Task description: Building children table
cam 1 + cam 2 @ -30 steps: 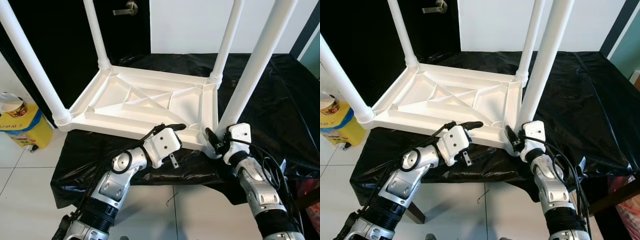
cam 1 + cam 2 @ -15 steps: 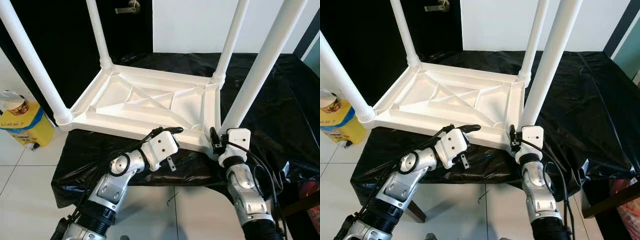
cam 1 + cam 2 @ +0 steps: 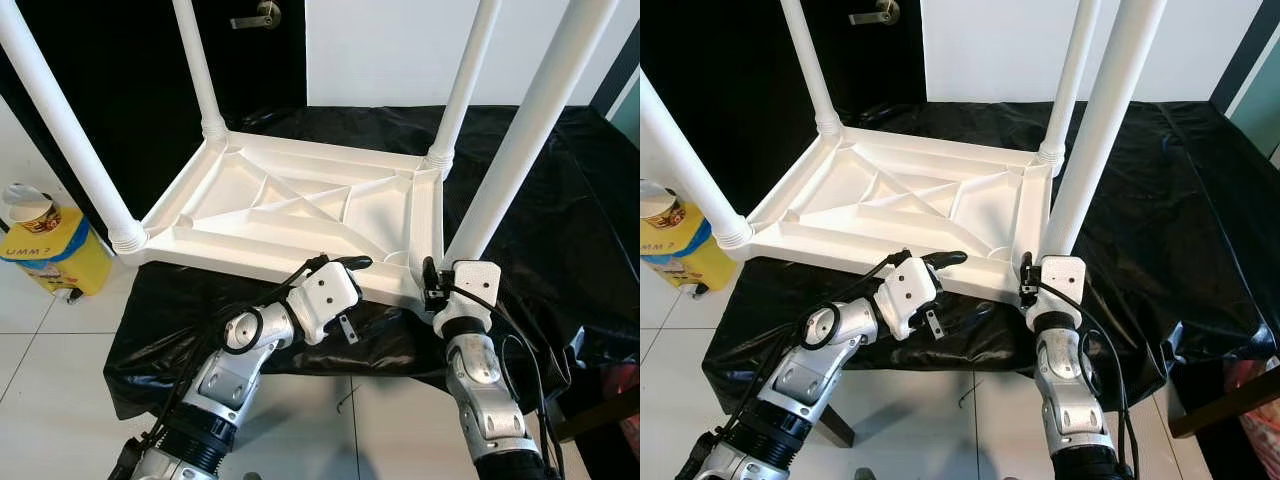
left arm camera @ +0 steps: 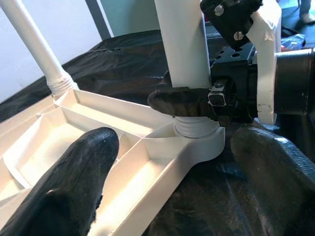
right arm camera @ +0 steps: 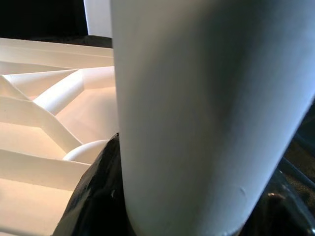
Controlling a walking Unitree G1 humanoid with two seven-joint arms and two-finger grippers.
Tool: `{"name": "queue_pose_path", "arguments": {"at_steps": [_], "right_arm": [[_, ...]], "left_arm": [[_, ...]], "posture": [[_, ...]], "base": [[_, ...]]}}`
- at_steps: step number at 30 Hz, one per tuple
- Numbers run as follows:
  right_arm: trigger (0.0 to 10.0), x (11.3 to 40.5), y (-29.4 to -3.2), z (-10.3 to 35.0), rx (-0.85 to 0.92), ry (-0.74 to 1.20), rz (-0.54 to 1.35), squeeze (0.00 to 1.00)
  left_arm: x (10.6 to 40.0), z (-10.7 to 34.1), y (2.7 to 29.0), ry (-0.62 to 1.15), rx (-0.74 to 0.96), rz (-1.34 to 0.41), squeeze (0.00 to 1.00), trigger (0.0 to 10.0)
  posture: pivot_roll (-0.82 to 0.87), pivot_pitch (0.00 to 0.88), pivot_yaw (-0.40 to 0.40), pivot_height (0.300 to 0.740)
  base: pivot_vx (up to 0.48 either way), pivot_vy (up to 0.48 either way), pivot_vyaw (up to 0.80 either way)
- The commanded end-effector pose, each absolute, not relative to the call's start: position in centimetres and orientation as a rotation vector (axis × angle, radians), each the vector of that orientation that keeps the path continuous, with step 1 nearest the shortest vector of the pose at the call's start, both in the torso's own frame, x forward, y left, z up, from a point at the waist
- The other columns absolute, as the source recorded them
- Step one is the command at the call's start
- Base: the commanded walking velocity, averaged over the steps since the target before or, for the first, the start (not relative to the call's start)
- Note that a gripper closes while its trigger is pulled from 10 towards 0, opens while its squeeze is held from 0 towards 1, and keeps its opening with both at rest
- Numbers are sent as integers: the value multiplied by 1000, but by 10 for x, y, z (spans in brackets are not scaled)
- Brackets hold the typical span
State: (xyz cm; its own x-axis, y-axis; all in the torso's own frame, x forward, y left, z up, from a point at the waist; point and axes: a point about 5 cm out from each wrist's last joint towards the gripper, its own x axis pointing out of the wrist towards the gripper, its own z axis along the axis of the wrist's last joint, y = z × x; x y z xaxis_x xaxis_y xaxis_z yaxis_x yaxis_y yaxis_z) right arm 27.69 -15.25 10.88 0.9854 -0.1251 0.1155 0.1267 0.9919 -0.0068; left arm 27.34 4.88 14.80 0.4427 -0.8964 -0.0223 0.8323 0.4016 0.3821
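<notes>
— How do the arms sit?

— Both reach up and forward from below the near edge of the black-covered surface (image 3: 560,190). The left arm bends at the elbow and angles toward the robot's right; the right arm rises nearly straight to the near right corner of the upturned table.

— And the table itself?

— The white children's table (image 3: 300,200) lies upside down on the black cover, ribbed underside up, with four white legs standing upward. The near right leg (image 3: 520,130) rises from the corner socket just in front of the right gripper (image 3: 432,283).

— What is the right gripper doing?

— It is clamped around the base of that leg, just above the socket. In the left wrist view one black finger (image 4: 184,102) wraps across the front of the leg; in the right wrist view the leg sits between the dark fingers.

— The left gripper?

— The left gripper (image 3: 345,263) hovers at the table's near rim, left of that corner. Its fingers are spread apart, one over the ribbed tray, one over the black cover, holding nothing.
</notes>
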Motion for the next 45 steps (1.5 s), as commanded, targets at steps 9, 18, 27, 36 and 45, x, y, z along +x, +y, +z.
{"name": "queue_pose_path", "arguments": {"at_steps": [9,18,27,36,45], "right_arm": [[10000,268,-164,94,-56,-47,-190,0],[10000,261,-165,102,-28,-106,-92,1000],[10000,261,-166,108,-7,-133,104,0],[10000,282,-173,126,-67,-157,371,0],[10000,297,-168,123,-144,-107,550,0]], "left_arm": [[267,137,43,-143,327,-1173,0,10000],[261,138,43,-85,220,-1276,1000,10000],[258,133,45,-83,290,-1271,0,10000],[252,140,44,-95,205,-1306,0,0],[254,136,44,-83,281,-1270,0,10000]], "posture": [[-99,30,15,740],[-111,56,41,740],[-102,68,32,740],[-87,55,-3,740],[-70,38,-16,740]], "base": [[0,0,0],[0,0,0],[0,0,0],[0,0,0],[0,0,0]]}}
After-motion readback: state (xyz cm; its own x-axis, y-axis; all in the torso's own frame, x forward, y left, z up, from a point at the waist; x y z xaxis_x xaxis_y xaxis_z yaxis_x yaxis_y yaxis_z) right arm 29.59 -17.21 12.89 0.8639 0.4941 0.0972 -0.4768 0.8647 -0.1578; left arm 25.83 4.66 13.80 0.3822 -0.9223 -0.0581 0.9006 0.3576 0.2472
